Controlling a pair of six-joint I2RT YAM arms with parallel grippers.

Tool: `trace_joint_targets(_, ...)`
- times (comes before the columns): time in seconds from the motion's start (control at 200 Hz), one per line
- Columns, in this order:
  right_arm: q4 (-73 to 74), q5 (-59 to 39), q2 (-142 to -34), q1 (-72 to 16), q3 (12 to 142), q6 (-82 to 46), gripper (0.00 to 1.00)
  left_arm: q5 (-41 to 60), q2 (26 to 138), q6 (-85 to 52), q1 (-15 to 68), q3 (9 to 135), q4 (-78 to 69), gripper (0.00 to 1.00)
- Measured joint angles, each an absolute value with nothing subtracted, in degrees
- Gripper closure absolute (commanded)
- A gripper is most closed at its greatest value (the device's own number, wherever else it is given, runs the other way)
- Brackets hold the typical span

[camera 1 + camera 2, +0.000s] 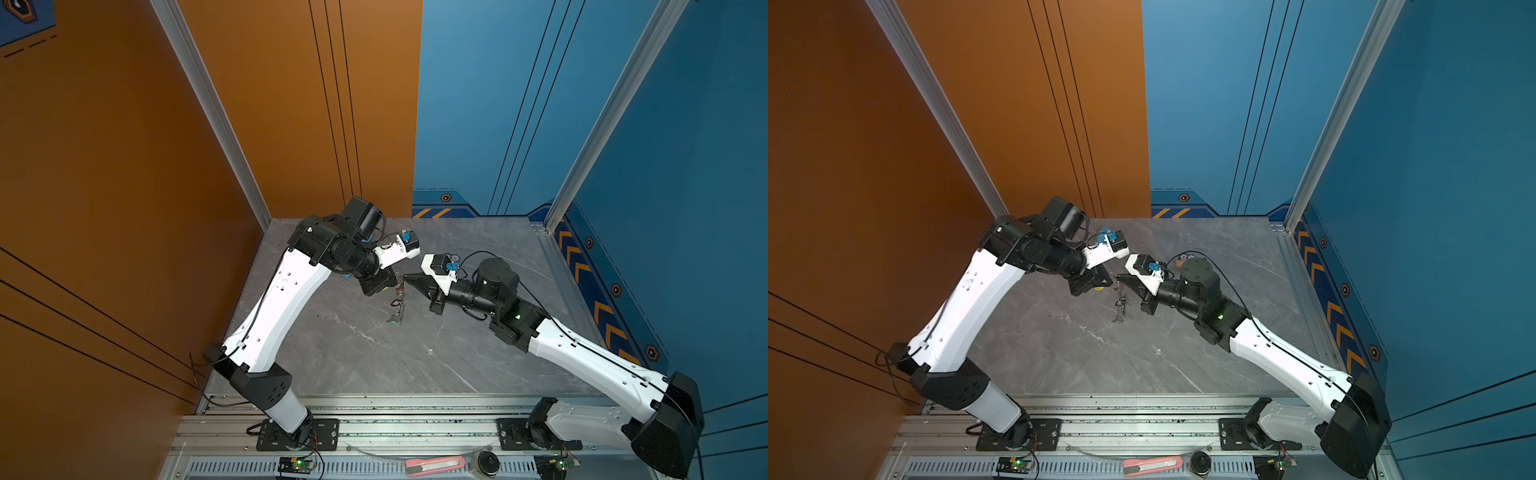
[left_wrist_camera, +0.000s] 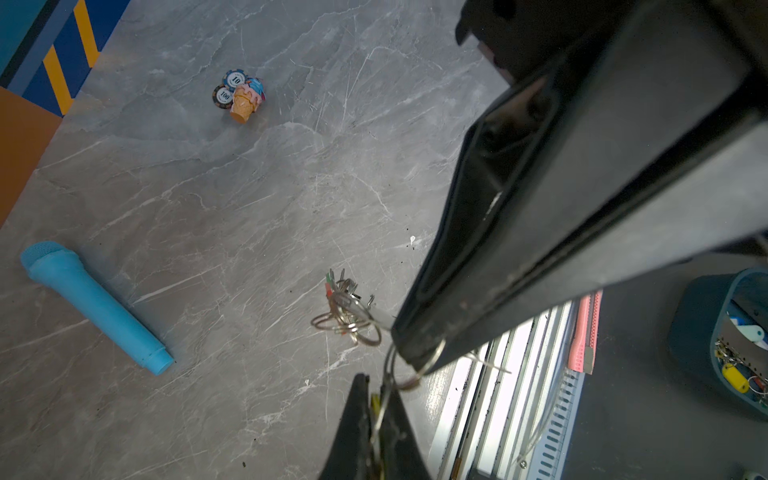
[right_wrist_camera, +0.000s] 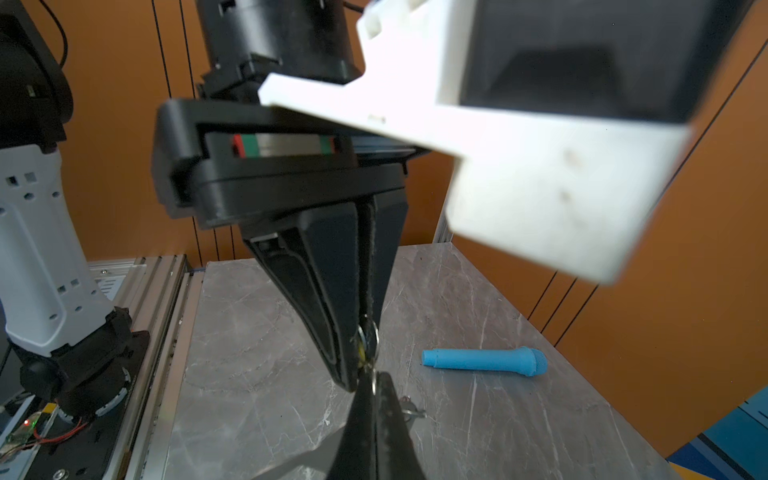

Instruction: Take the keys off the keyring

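Only legible text: poker chips (image 2: 229,87) marked "10" and "100", by an ice-cream toy (image 2: 243,106), far beyond the left gripper (image 2: 375,388). Left gripper clamps a yellow tag (image 2: 375,405); right gripper (image 3: 374,380), tip to tip with it, pinches a silver ring (image 2: 419,368) of the keyring (image 2: 347,318). Other keys (image 2: 338,282) — green and red tags — dangle just below both tips. Blue mic-shaped tube (image 2: 95,307) lies well aside. Grey marble-look table (image 1: 374,357) — orange wall (image 1: 104,187), blue wall (image 1: 685,166).

Grey marble tbl (image 2: 187,199): lt-blue tube (image 2: 95,307) lying flat; poker chips (image 2: 226,89) touching cone toy (image 2: 243,106), well apart.
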State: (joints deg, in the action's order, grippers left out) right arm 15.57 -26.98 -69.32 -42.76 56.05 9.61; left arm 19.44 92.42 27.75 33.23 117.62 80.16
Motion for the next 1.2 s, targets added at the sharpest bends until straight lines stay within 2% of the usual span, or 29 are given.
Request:
trace_joint_targets(0.46,31.8,-26.8,-72.2,-42.6,52.8,-7.8,1.00,22.7,91.9,24.1,31.6,118.3,78.7,1.00)
trace_joint_targets(0.521,34.0,-26.7,-72.7,-42.8,52.5,-9.1,0.96,22.7,91.9,23.4,31.6,119.1,79.0,1.00)
trace_joint_targets(0.596,36.1,-26.2,-73.0,-42.8,52.1,-10.1,0.82,22.8,91.9,22.8,31.6,120.0,79.2,1.00)
trace_joint_targets(0.636,37.1,-25.8,-73.0,-42.8,51.8,-10.6,0.80,22.8,91.9,22.5,31.7,120.3,79.5,1.00)
trace_joint_targets(0.891,39.1,-25.2,-72.9,-42.3,50.0,-9.9,0.79,22.5,91.9,22.4,31.9,120.8,80.9,1.00)
trace_joint_targets(1.201,24.0,-26.0,-68.9,-41.8,52.4,2.7,0.75,21.5,91.9,22.4,32.0,120.8,81.1,1.00)
